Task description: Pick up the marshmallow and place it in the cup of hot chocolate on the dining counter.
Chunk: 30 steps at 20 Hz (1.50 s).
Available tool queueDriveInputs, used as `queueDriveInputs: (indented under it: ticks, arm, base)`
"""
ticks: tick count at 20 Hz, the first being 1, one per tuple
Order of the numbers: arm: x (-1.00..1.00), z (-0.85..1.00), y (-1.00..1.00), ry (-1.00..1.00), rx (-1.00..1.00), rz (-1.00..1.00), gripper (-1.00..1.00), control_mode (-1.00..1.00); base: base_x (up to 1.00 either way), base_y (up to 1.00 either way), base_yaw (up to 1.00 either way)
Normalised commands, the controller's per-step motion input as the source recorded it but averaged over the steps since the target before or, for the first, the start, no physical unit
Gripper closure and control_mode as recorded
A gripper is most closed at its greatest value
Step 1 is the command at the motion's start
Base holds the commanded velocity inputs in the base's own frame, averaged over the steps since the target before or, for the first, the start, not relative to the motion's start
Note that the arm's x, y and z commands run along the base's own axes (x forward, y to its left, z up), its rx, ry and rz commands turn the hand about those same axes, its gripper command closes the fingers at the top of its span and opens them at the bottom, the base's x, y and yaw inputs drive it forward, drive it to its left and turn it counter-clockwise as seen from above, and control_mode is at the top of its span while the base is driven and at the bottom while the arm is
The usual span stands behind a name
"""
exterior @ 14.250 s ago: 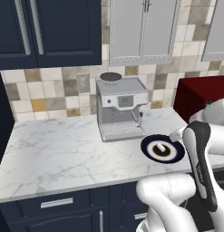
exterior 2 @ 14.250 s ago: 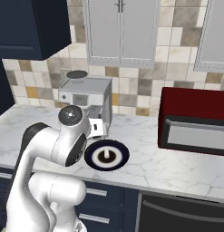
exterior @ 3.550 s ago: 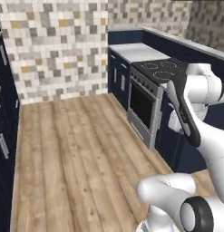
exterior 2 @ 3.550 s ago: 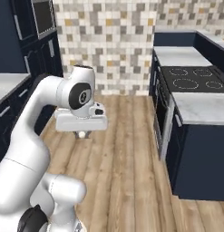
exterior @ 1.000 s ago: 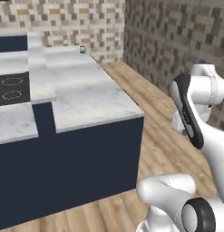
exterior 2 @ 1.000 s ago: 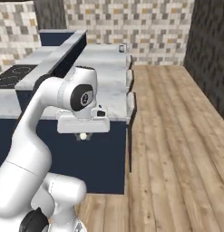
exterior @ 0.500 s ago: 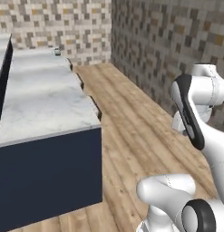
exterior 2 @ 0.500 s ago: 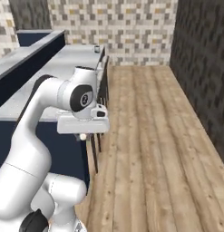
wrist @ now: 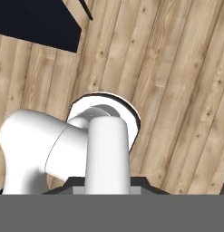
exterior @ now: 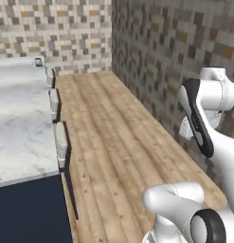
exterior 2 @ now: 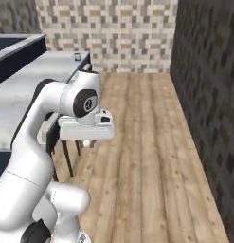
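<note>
Mostly the tool [exterior 2: 86, 142] is tucked out of sight: in the right base view it hangs under the white hand block at centre left, and just a small pale lump, the marshmallow [exterior 2: 86, 143], peeks out beneath it, pinched there with the fingers pressed together on it. Its shape is too small and blurred to tell further.

Far off, the cup of hot chocolate [exterior: 39, 61] is a tiny pale spot at the upper left of the left base view, standing at the distant end of the marble table [exterior: 19, 118]; in the right base view it sits as a small speck near the top, left of centre [exterior 2: 77, 56]. Neither the rim nor the liquid can be made out. The near part of the table is cut by the left edge of both base views, and its navy base [exterior: 28, 209] fills the lower left corner of the left view.

Pale stools [exterior: 60, 141] line the table's edge in a row, tight against it. Right of them the wooden floor [exterior: 113, 142] runs open up to the tiled wall [exterior 2: 109, 33] at the top and the dark tiled wall [exterior: 175, 57] at the right. The tool hangs above the floor, just beside the table's edge, well apart from the cup.
</note>
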Motion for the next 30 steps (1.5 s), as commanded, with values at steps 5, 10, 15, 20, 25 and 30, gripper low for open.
queueDriveInputs:
  ticks: [5, 10, 15, 20, 25, 30]
  arm:
    - [0.00, 0.00, 0.00, 0.00, 0.00, 0.00, 1.00, 1.00]
    - [0.00, 0.00, 0.00, 0.00, 0.00, 0.00, 1.00, 1.00]
    - [0.00, 0.00, 0.00, 0.00, 0.00, 0.00, 1.00, 1.00]
    - [0.00, 0.00, 0.00, 0.00, 0.00, 0.00, 1.00, 1.00]
    - [0.00, 0.00, 0.00, 0.00, 0.00, 0.00, 1.00, 1.00]
    - [0.00, 0.00, 0.00, 0.00, 0.00, 0.00, 1.00, 1.00]
  base:
    - [1.00, -0.65, 0.10]
    - [1.00, -0.35, 0.09]
    - [1.00, -0.28, 0.12]
    - [1.00, -0.06, 0.17]
    - [1.00, -0.35, 0.18]
    - [1.00, -0.65, 0.21]
